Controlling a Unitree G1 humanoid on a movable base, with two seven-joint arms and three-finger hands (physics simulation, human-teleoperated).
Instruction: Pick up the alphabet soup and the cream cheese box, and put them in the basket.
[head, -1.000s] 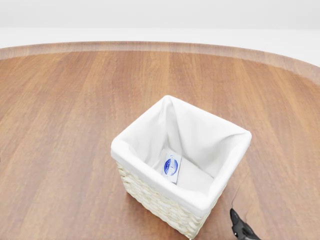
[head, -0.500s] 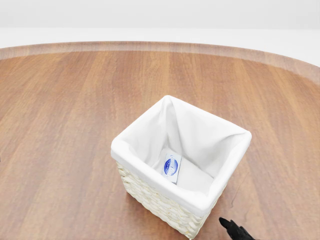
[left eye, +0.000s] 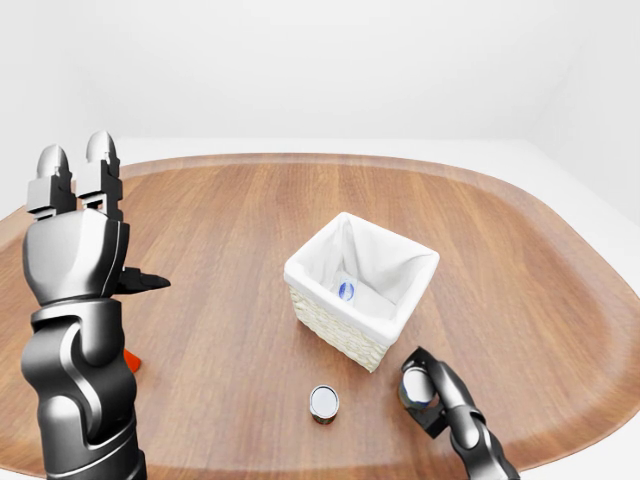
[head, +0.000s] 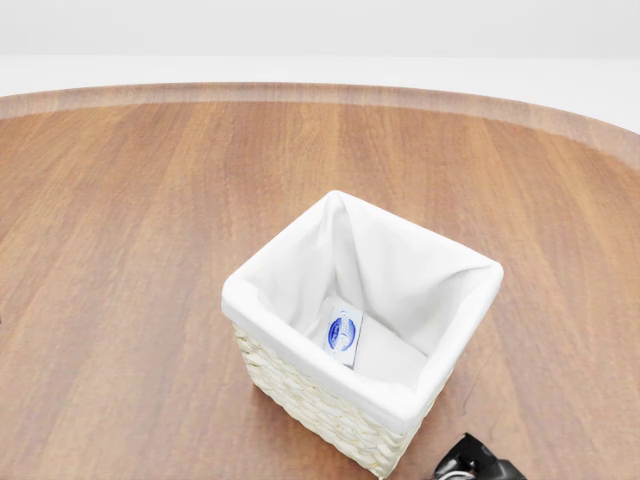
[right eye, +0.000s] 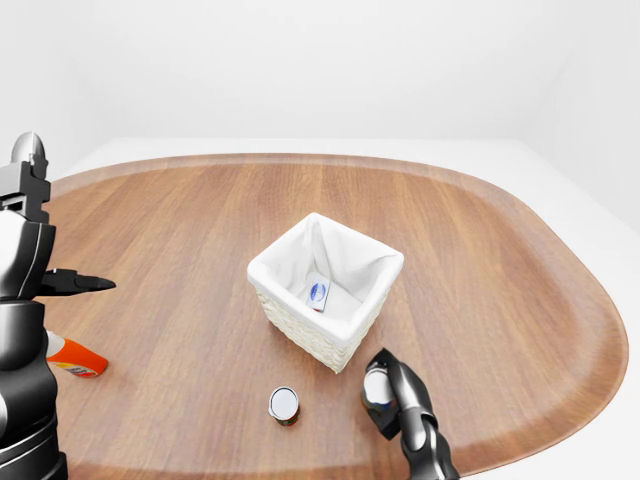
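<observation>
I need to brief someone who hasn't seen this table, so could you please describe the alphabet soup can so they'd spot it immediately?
On the wooden table, find the white-lined wicker basket near the middle. In the left-eye view, the alphabet soup can is in the right hand's fingers, to the right below the basket. It is the small cylinder with a shiny round lid in the hand, not the one on the bare wood.

cream cheese box (head: 343, 334) inside basket (head: 290, 300)

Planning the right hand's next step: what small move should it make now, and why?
Probably lift the alphabet soup, already in the right hand, to bring it to the basket. The cream cheese box already lies inside the basket; the can is still out but held in the right hand.
</observation>
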